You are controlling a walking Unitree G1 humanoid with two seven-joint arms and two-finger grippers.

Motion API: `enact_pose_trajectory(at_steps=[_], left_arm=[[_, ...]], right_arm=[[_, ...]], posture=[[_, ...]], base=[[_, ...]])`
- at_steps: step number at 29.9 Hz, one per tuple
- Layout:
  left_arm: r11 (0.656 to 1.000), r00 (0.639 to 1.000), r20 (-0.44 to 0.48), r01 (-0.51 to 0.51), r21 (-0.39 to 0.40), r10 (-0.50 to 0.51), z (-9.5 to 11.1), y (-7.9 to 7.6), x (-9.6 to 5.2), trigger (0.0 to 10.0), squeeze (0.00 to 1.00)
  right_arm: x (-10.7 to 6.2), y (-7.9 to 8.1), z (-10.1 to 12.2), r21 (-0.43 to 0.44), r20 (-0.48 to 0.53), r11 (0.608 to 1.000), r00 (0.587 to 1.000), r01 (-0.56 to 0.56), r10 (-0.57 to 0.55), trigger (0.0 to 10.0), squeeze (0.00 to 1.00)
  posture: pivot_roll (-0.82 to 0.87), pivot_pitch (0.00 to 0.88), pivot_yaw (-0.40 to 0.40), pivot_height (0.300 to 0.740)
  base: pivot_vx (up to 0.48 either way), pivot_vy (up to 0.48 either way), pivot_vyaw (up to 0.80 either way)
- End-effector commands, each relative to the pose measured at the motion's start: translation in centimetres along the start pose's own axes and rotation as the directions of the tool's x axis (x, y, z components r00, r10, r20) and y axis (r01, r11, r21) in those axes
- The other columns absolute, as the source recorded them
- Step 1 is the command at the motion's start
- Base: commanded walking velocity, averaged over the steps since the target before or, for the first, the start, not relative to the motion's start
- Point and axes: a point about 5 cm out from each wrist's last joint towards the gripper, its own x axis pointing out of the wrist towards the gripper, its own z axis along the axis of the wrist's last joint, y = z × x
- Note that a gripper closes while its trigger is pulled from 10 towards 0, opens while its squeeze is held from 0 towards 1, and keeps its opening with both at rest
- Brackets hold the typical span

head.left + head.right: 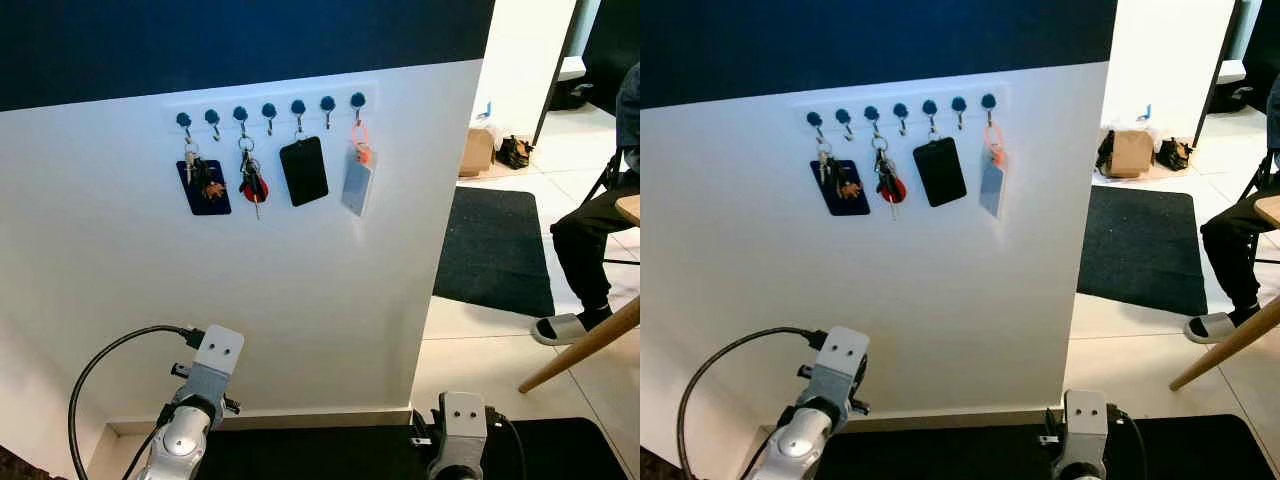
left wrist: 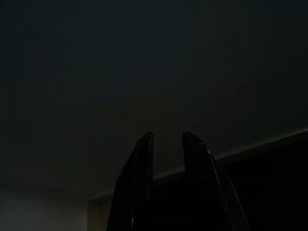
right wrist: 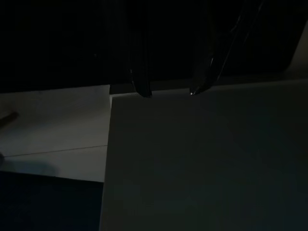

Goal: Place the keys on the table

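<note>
Up on the white wall, a row of seven blue round hooks (image 1: pixel 269 110) carries the hanging things: a bunch of metal keys with a red fob (image 1: pixel 252 184) on the third hook from the left, another key bunch over a dark blue card (image 1: pixel 204 185) just beside it, a black rectangular tag (image 1: pixel 303 171) and a pale card on an orange loop (image 1: pixel 357 176). Both silver arms hang low — the left claw (image 2: pixel 168 139) shows two black fingers a little apart, holding nothing; the right claw (image 3: pixel 168 89) is likewise slightly parted and empty. A seated person's leg and grey slipper (image 1: pixel 562 327) rest on the tiled floor at right.
</note>
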Motion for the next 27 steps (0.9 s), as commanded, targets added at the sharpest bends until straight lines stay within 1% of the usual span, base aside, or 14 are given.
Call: enact_pose_trajectory(at_steps=[1,7,12,14,15,16,17,18,20,22,23,24,26,27], left_arm=[[1.000,1.000,-0.028,-0.011,0.016,0.011,-0.7,0.4,-0.2,10.0,0.00],[1.000,0.999,-0.029,-0.014,0.015,0.015,-0.8,0.4,-0.2,10.0,0.00],[0.999,0.998,-0.042,-0.037,-0.018,0.036,-0.8,0.5,-0.2,10.0,0.00],[0.998,0.998,-0.046,-0.054,-0.037,0.052,-0.8,0.7,-0.1,10.0,0.00],[0.996,0.996,-0.056,-0.068,-0.063,0.065,-0.9,0.9,-0.1,10.0,0.00],[0.996,0.996,-0.056,-0.068,-0.063,0.065,-0.9,0.9,-0.1,10.0,0.00],[0.989,0.993,-0.080,-0.093,-0.115,0.084,-1.0,1.2,-0.1,10.0,0.00],[0.984,0.991,-0.095,-0.104,-0.143,0.091,-1.0,1.4,0.0,10.0,0.00],[0.981,0.990,-0.100,-0.113,-0.160,0.097,-0.7,1.6,0.1,10.0,0.00],[0.986,0.991,-0.083,-0.115,-0.123,0.105,0.0,1.9,0.4,10.0,0.00],[0.986,0.991,-0.083,-0.115,-0.123,0.105,0.0,1.9,0.4,10.0,0.00],[0.991,0.992,-0.089,-0.101,-0.087,0.093,0.8,2.2,0.8,10.0,0.00],[0.994,0.990,-0.121,-0.087,-0.059,0.079,1.4,2.5,1.2,10.0,0.00],[0.994,0.989,-0.124,-0.085,-0.063,0.077,1.8,2.8,1.3,10.0,0.00]], right_arm=[[-0.2,0.3,-0.5,-0.004,-0.018,1.000,1.000,-0.010,0.010,10.0,0.00],[-0.3,0.3,-0.5,-0.003,-0.018,1.000,1.000,-0.012,0.012,10.0,0.00],[-0.2,0.4,-0.4,-0.004,-0.013,1.000,1.000,-0.017,0.017,10.0,0.00],[-0.1,0.5,-0.2,-0.010,-0.005,1.000,1.000,-0.021,0.021,10.0,0.00],[0.0,0.5,0.1,-0.015,0.005,1.000,1.000,-0.024,0.024,10.0,0.00],[0.0,0.5,0.1,-0.015,0.005,1.000,1.000,-0.024,0.024,10.0,0.00],[0.2,0.7,0.7,-0.030,0.031,0.999,0.999,-0.030,0.031,10.0,0.00],[0.3,0.8,1.2,-0.040,0.050,0.999,0.998,-0.035,0.037,10.0,0.00],[0.7,1.0,2.5,-0.066,0.094,0.997,0.995,-0.040,0.046,10.0,0.00],[1.3,1.4,4.4,-0.084,0.147,0.995,0.987,-0.056,0.068,10.0,0.00],[1.3,1.4,4.4,-0.084,0.147,0.995,0.987,-0.056,0.068,10.0,0.00],[1.7,2.0,6.5,-0.102,0.202,0.991,0.974,-0.085,0.105,10.0,0.00],[2.0,2.5,8.3,-0.116,0.255,0.987,0.957,-0.111,0.137,10.0,0.00],[2.0,2.8,9.1,-0.122,0.281,0.986,0.948,-0.118,0.148,10.0,0.00]], posture=[[0.04,0.167,0.125,0.740],[0.04,0.169,0.124,0.740],[0.04,0.171,0.122,0.740],[0.05,0.173,0.120,0.740],[0.05,0.172,0.120,0.740],[0.05,0.172,0.120,0.740],[0.05,0.172,0.119,0.740],[0.05,0.172,0.119,0.740],[0.05,0.171,0.117,0.740],[0.05,0.171,0.115,0.740],[0.05,0.171,0.115,0.740],[0.04,0.170,0.110,0.740],[0.04,0.171,0.108,0.740],[0.04,0.171,0.108,0.740]], base=[[0.000,0.000,0.00],[0.000,0.000,0.00],[0.000,0.000,0.00],[0.000,0.000,0.00],[0.000,0.000,0.00],[0.000,0.000,0.00],[0.000,0.000,0.00],[0.000,0.000,0.00],[0.000,0.000,0.00],[0.000,0.000,0.00],[0.000,0.000,0.00],[0.000,0.000,0.00],[0.000,0.000,0.00],[0.000,0.000,0.00]])
